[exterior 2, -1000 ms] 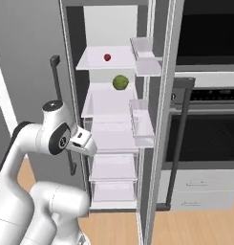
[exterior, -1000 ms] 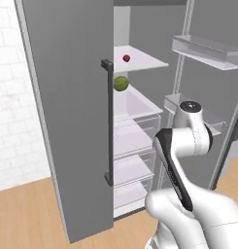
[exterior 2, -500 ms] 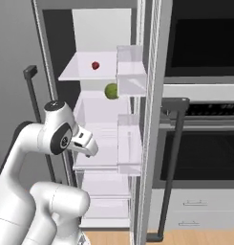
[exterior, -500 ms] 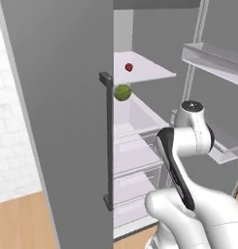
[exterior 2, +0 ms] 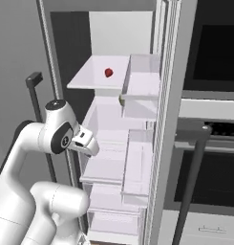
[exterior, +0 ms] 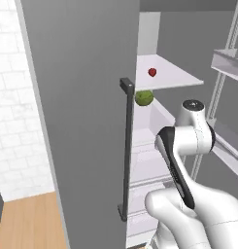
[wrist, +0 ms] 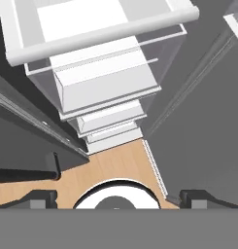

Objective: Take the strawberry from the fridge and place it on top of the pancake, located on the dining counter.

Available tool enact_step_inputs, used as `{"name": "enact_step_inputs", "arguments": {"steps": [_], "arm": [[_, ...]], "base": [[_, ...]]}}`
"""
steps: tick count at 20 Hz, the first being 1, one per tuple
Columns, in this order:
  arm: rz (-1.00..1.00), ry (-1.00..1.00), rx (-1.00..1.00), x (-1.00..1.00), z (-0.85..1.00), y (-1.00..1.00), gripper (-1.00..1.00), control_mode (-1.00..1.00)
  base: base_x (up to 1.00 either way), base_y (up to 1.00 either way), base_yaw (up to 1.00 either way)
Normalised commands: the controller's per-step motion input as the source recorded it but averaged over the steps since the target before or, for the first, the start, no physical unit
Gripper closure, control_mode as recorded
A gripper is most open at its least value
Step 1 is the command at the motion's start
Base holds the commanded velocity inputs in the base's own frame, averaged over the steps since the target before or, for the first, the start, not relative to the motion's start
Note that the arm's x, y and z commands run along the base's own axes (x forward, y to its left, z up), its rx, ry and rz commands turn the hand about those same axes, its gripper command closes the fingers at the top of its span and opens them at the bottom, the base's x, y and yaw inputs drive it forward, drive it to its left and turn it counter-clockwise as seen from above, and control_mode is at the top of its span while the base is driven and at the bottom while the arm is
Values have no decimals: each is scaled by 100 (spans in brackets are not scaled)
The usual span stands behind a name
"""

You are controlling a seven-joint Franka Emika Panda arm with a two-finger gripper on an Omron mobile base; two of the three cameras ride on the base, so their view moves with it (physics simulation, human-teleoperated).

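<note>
— What has been changed since the earlier pictures?

— The whole scene has been shifted and enlarged in both base views, so the base is judged to have been driven closer to the fridge (exterior: 81,121). The things inside are not taken to have moved. The near door with its dark bar handle (exterior: 126,151) is now spread over the left and middle of the left base view, and the white shelves (exterior 2: 101,72) have been brought to the upper centre of the right base view.

— What is meant by that for the task?

— The approach is judged to be nearly done, while the pick itself has not been started. A reach up and inward to the upper shelf would be called for next.

— Where is the strawberry found?

— The strawberry (exterior: 152,72) is seen lying on the upper white shelf, at upper centre-right of the left base view, and at upper centre of the right base view (exterior 2: 108,72). A green round fruit (exterior: 144,97) is seen just below that shelf, close to the top of the door handle in the picture.

— And the gripper?

— The gripper (wrist: 118,197) is seen at the bottom edge of the hand view, with its two dark fingertips (wrist: 40,198) set far apart, as wide as they go. Nothing is held between them and nothing is touched. It is pointed downward, over the stacked white drawers (wrist: 106,92) and the wood floor (wrist: 110,165), well below the strawberry's shelf.
</note>
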Motion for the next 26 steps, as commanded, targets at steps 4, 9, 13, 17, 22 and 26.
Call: {"name": "enact_step_inputs", "arguments": {"steps": [4,9,13,17,22,26], "arm": [[0,0,0,0,0,0,-100,100],[0,0,0,0,0,0,-100,100],[0,0,0,0,0,0,-100,100],[0,0,0,0,0,0,-100,100],[0,0,0,0,0,0,-100,100],[0,0,0,0,0,0,-100,100]], "base": [[35,-6,19],[52,-24,5],[29,-19,0],[0,-40,-1],[0,-36,-10],[4,0,-11]]}}
